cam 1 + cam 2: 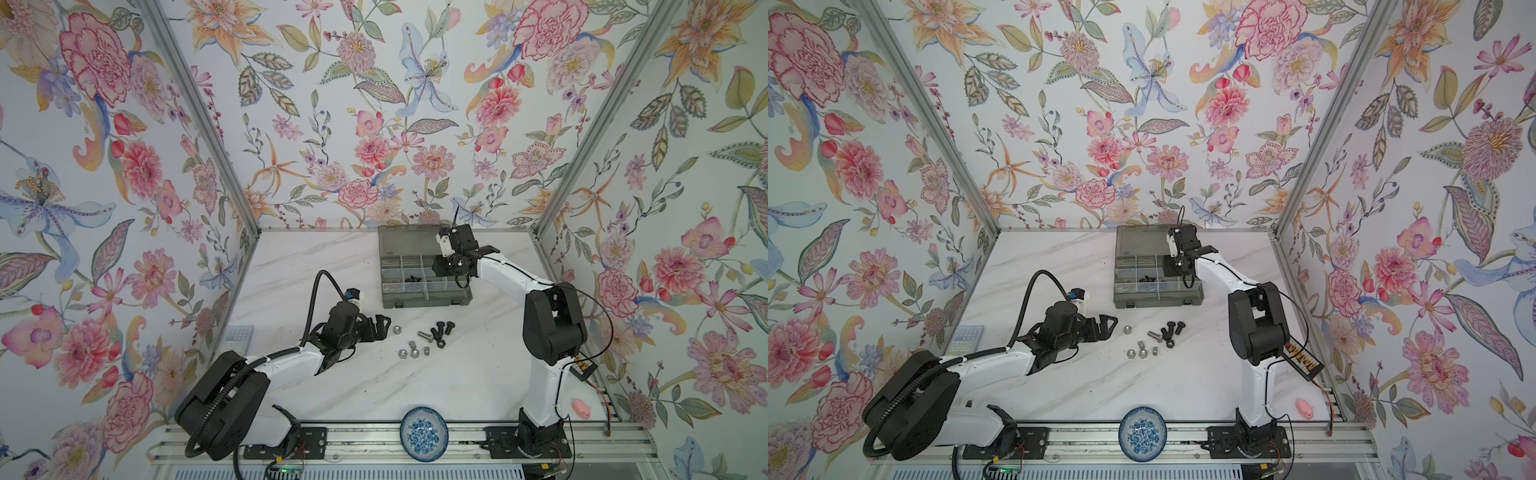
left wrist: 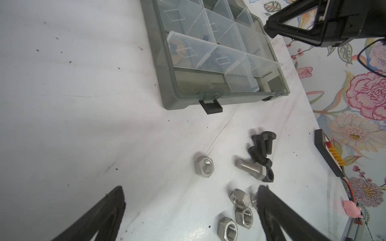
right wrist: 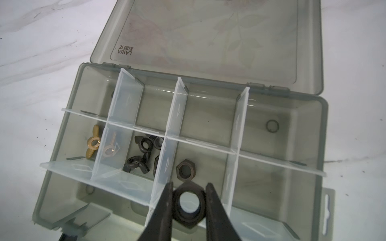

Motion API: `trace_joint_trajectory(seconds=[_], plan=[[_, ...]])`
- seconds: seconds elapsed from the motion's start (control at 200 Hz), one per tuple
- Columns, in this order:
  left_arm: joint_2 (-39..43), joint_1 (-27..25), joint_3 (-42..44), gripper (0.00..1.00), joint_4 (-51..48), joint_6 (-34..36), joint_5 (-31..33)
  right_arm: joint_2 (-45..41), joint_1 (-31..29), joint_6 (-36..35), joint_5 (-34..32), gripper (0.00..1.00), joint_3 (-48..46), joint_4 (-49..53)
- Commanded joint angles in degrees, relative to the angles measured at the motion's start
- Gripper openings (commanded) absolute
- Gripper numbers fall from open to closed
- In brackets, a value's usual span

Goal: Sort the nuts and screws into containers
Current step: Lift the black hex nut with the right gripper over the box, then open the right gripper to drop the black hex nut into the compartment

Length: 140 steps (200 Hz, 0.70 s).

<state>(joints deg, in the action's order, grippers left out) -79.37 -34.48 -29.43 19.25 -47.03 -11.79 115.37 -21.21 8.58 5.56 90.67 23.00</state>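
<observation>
Nearest you, a black hex nut [image 3: 189, 218] is pinched across its flats by your right end effector [image 3: 189, 185]. It hangs over the open grey translucent plastic organiser box [image 3: 321, 125], near a compartment holding a lone matching nut [image 3: 186, 170]. Your left end effector [image 1: 380, 327] is spread wide, low over the white marbled table [image 1: 332, 270]. It sits just beside the loose silver hex nuts [image 1: 411, 351] and the black and silver hex-head screws [image 1: 440, 329], which lie on the table outside the box.

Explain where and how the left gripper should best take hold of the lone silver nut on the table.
Across two opposite flats of the lone silver nut, from above: it seems to lie flat, hole up, nothing touching it.
</observation>
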Motion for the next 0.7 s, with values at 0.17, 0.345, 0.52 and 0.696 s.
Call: trace_joint_trajectory(seconds=[0.17, 0.345, 0.52, 0.696], plan=[[0.29, -0.16, -1.13, 1.00, -1.81, 1.23, -0.08, 4.55, 0.38, 0.30, -1.19, 0.18, 4.69, 2.02], [0.61, -0.15, -1.13, 0.99, -1.89, 1.15, 0.19, 5.29, 0.38, 0.01, -1.49, 0.20, 3.82, 2.05], [1.29, -0.16, -0.30, 0.99, -1.75, 0.49, 0.46, 5.22, 0.77, -0.54, -1.52, 0.30, 3.37, 2.13], [1.92, -0.15, -1.10, 0.99, -2.73, 0.52, 0.47, 3.87, 0.84, -2.01, -1.52, 0.43, 5.15, 4.12]])
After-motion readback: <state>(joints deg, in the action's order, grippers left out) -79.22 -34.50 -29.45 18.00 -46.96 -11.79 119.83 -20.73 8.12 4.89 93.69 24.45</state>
